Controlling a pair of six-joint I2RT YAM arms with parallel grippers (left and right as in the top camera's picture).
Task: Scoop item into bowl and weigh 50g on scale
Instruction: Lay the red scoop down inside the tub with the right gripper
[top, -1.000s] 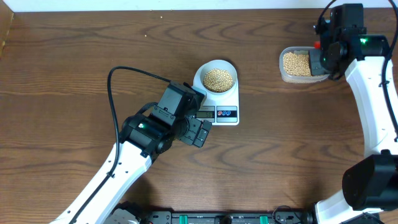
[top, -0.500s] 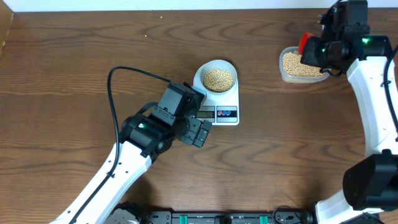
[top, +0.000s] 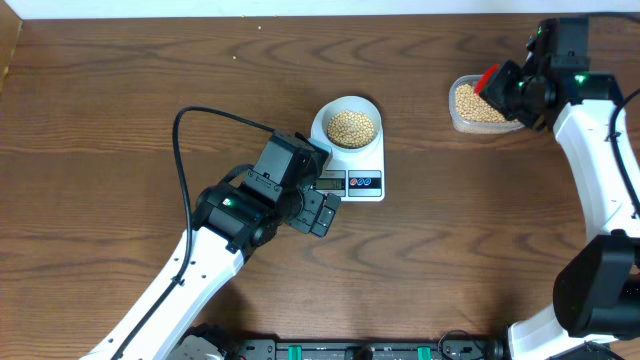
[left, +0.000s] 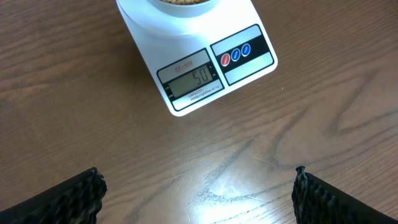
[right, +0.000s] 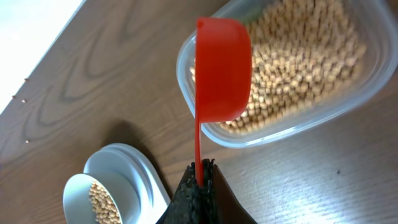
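Flat white kitchen scale (top: 365, 183), frame centre: reads 50. It carries the small round white bowl (top: 349, 101) of tan beans (top: 352, 127).
Right gripper (right: 199, 177): clamped on red plastic scoop (right: 221, 68), being lowered back to clear plastic tub (right: 348, 99).
Left gripper (left: 199, 186): spread, empty.
Target apparently met.

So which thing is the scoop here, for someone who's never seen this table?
On the wooden table, look far right, where a clear tub of beans sits. The scoop hangs over it, its handle pinched in the right gripper; nothing else nearby is bright red.
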